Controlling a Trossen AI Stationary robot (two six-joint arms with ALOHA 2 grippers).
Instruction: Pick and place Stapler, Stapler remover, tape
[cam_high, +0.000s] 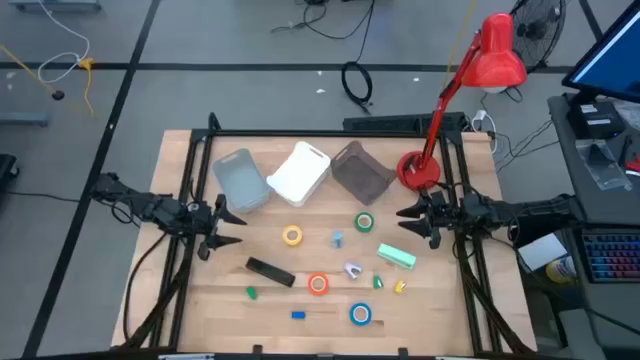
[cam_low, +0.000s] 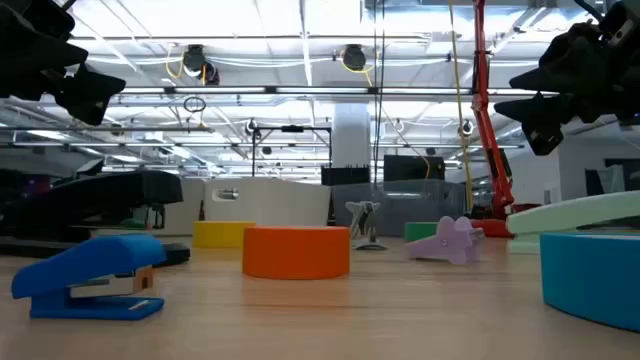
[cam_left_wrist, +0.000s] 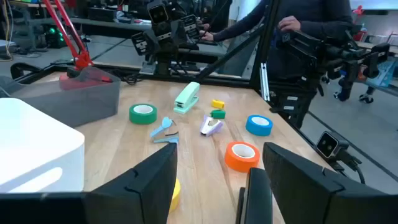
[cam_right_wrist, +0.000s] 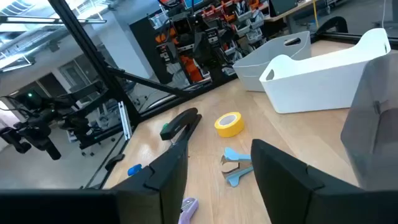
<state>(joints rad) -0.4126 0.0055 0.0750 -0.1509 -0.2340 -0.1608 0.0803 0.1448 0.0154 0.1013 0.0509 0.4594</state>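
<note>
Four tape rolls lie flat on the wooden table: yellow (cam_high: 292, 236), green (cam_high: 364, 222), orange (cam_high: 318, 284) and blue (cam_high: 360, 315). A black stapler (cam_high: 270, 271) lies left of centre and a mint-green stapler (cam_high: 396, 256) to the right. A pale blue staple remover (cam_high: 338, 238) and a purple one (cam_high: 353, 269) sit between them. My left gripper (cam_high: 225, 228) hovers open at the table's left side. My right gripper (cam_high: 405, 222) hovers open at the right side, close to the green roll. Neither touches anything.
Three bins stand along the far side: grey-blue (cam_high: 241, 182), white (cam_high: 300, 173) and dark grey (cam_high: 360, 170). A red desk lamp's base (cam_high: 418, 170) sits at the far right corner. Small coloured items, among them a small blue stapler (cam_low: 90, 278), lie near the front edge.
</note>
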